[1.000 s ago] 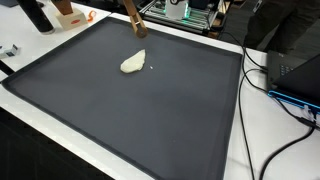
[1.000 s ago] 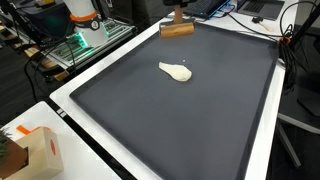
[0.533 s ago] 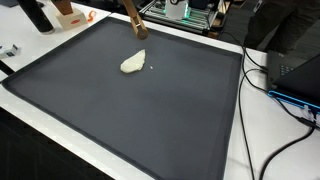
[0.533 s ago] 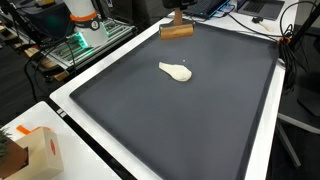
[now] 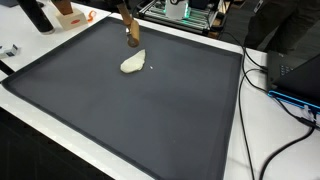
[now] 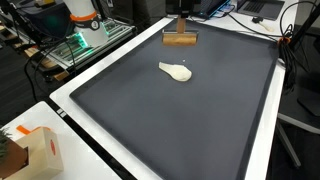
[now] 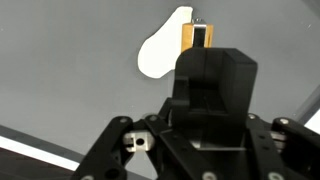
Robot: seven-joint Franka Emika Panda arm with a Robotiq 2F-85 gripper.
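A white lump (image 5: pixel 132 64) lies on a dark grey mat (image 5: pixel 150 120); it also shows in an exterior view (image 6: pixel 175 71) and in the wrist view (image 7: pixel 165 45). My gripper (image 7: pixel 205 125) is shut on a wooden-handled tool (image 5: pixel 131 34), a round wooden roller in an exterior view (image 6: pixel 180 39). The tool hangs near the mat's far edge, a short way behind the lump and apart from it. In the wrist view its orange-brown end (image 7: pixel 197 37) shows over the lump's edge. The fingers are mostly cut off in both exterior views.
The mat (image 6: pixel 190 120) covers most of a white table. Cables (image 5: pixel 285 120) and a dark device (image 5: pixel 295 72) lie to one side. An orange and white box (image 6: pixel 35 150) stands at a corner. A rack with green lights (image 6: pixel 85 40) stands behind.
The tool has come down and moved a little closer to the white lump. The lump has not moved.
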